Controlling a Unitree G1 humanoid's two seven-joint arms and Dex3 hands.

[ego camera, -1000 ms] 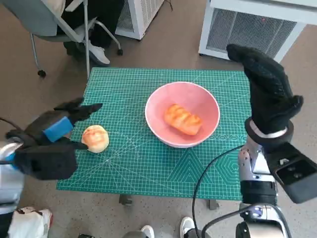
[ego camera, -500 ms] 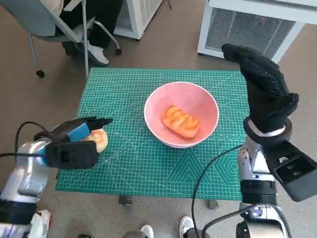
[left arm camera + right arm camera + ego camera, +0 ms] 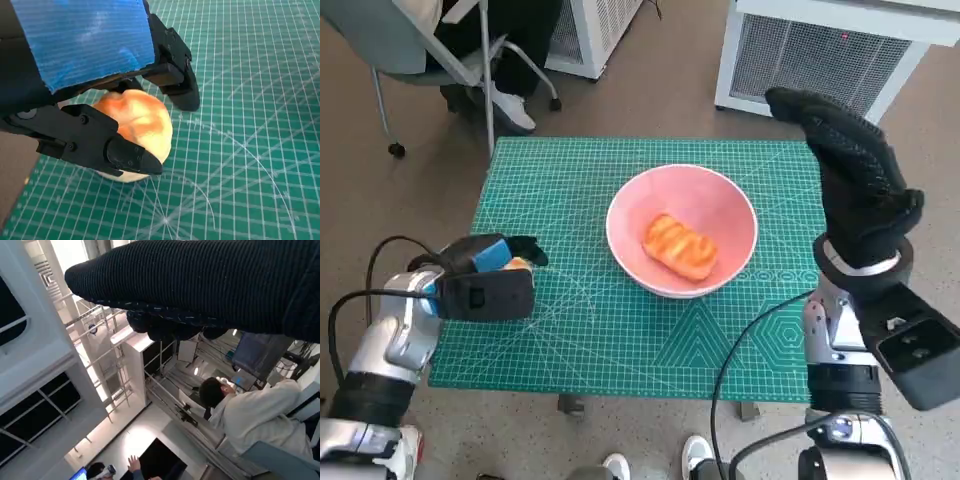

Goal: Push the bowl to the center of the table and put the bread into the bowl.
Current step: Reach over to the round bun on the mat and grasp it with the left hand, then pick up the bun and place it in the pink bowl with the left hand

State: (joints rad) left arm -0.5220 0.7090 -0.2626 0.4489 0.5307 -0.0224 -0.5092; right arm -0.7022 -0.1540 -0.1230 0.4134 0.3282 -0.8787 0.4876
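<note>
Our left hand (image 3: 485, 283) sat at the left of the frame, its fingers (image 3: 132, 157) clamped round the roll (image 3: 137, 125) on the worktop (image 3: 620, 340). The bowl (image 3: 681, 232), centre frame, already held a loaf (image 3: 678, 247). Our right hand (image 3: 855, 175) hung raised, fingers apart, empty. We judged the soft roll might squeeze out if lifted carelessly.

This looks like a robotics lab or office workroom. A green cutting mat (image 3: 620, 320) with a printed grid covers the small worktop, which stands on a bare brown floor (image 3: 380, 200). At the far side are white cabinets with vent grilles (image 3: 820, 50) and a wheeled office chair (image 3: 410, 50). The right wrist view shows a person in white (image 3: 255, 415) seated among shelving and cables.
</note>
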